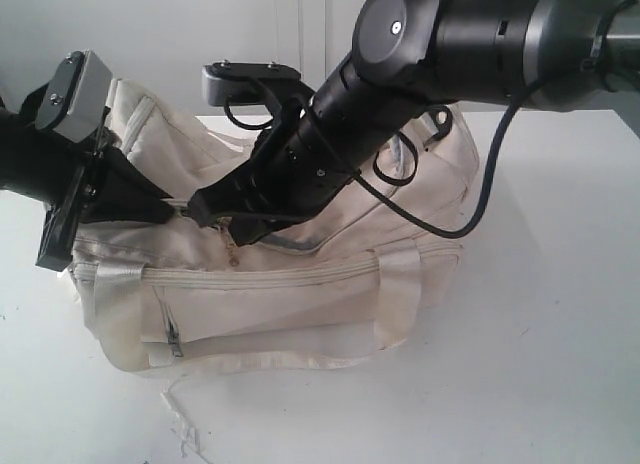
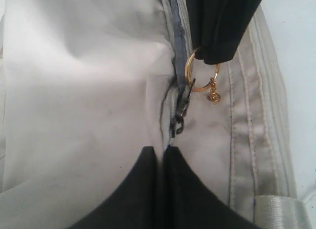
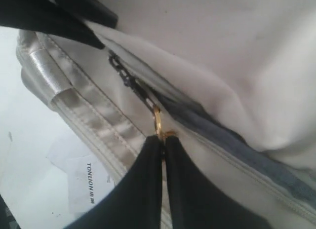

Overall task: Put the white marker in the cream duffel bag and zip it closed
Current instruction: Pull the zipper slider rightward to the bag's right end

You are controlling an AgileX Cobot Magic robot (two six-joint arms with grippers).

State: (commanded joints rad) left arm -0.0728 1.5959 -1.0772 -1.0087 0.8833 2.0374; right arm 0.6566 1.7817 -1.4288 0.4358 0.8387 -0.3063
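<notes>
The cream duffel bag lay slumped on the white desk. It was soft, light cloth with webbing handles, and I judged it would bunch unless braced. My right gripper was pinched tight on the gold ring pull, the best hold. My left gripper clamped the bag's fabric at the zip. The white marker was out of sight.
</notes>
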